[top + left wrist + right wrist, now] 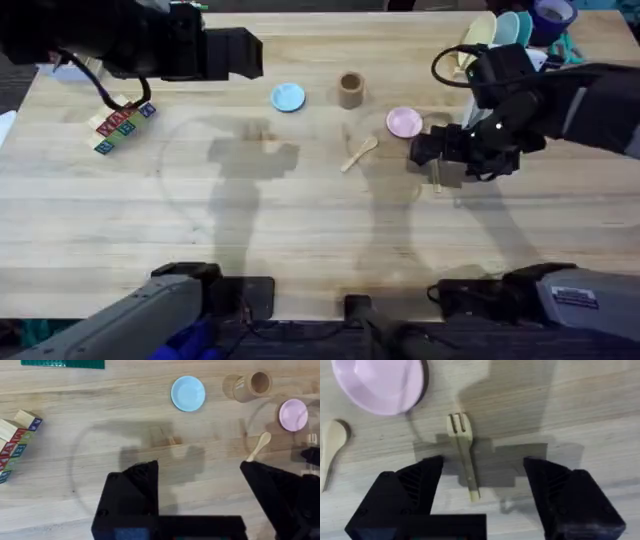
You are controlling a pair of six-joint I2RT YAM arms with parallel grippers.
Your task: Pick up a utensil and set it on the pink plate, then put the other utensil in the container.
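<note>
So the right gripper (482,490) is hanging just above the wooden table (300,210) on the right side, fingers spread wide apart with nothing in them; the fork (463,455) lies flat on the wood right between them, tines pointing at the pink plate (380,382), and neither finger looks to be touching it. In the overhead view the right gripper (440,155) sits just near-right of the pink plate (404,122), and the fork is mostly hidden under it there.

The spoon (360,153) lies on the table a bit left of the plate, tilted, bowl end toward the far right; it's apart from both the plate and the fork. The tan cup (350,90) stands upright farther back, left of the pink plate, with a light blue plate (288,97) further left of it.

The left gripper (200,495) is also open and holding nothing, up over the far left part of the table; some coloured letter blocks (122,125) sit on the left side; a rack of larger plates (495,30) is in the far right corner.
</note>
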